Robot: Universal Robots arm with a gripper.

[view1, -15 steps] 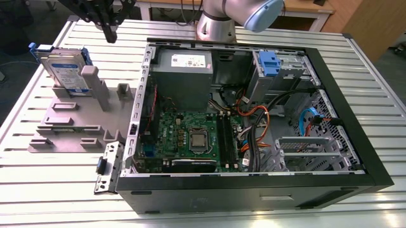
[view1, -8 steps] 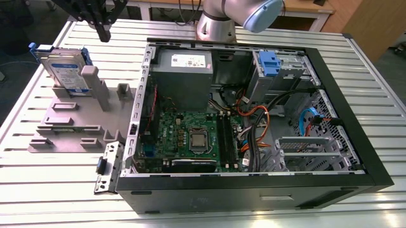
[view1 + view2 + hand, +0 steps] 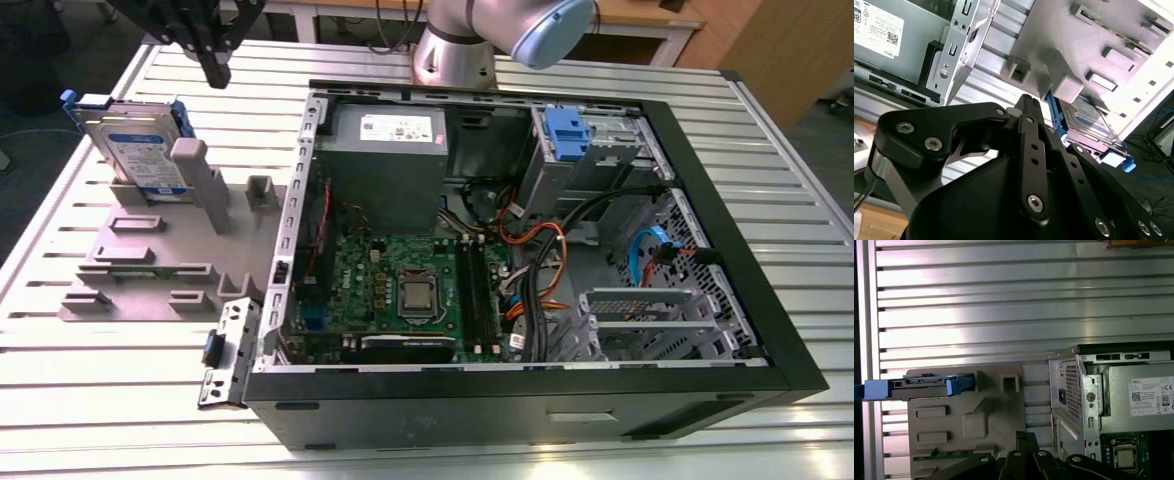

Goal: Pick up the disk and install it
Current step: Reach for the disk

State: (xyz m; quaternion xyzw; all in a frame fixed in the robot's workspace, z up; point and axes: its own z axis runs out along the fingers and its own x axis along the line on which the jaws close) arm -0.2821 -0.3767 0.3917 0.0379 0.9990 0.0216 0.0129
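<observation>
The pincer (image 3: pixel 216 72) hangs over the desk (image 3: pixel 107 400) at the far corner on the exterior view's left, fingers pointing down and clenched together with nothing between them; in both wrist views its black links run to one closed tip (image 3: pixel 1026 102) (image 3: pixel 1024 436); it is near the disk (image 3: pixel 134 150) but clear of it, higher up and a little toward the exterior view's right

The disk stands on edge in a slot at the far end of a grey fixture (image 3: pixel 147 260), leaning slightly, its white-and-blue label facing the front and its blue carrier framing it; in the first wrist view I see it edge-on (image 3: pixel 924 383) with one blue end of the carrier sticking out past the fixture (image 3: pixel 954 425); in the second wrist view the label face (image 3: pixel 1089 117) shows beside the fixture's grey blocks (image 3: pixel 1094 45)

Just beside the fixture, toward the exterior view's right, the open computer case (image 3: pixel 534 385) lies on its side on the slatted metal desk; inside sit the grey power supply (image 3: pixel 387 150) with its white label, the green motherboard (image 3: pixel 400 250) with the bare processor (image 3: pixel 418 295) in the middle, and a lone blue bracket (image 3: pixel 567 135) up in the drive bay; orange, black and blue cables (image 3: pixel 587 240) trail across the case between bay and board
</observation>
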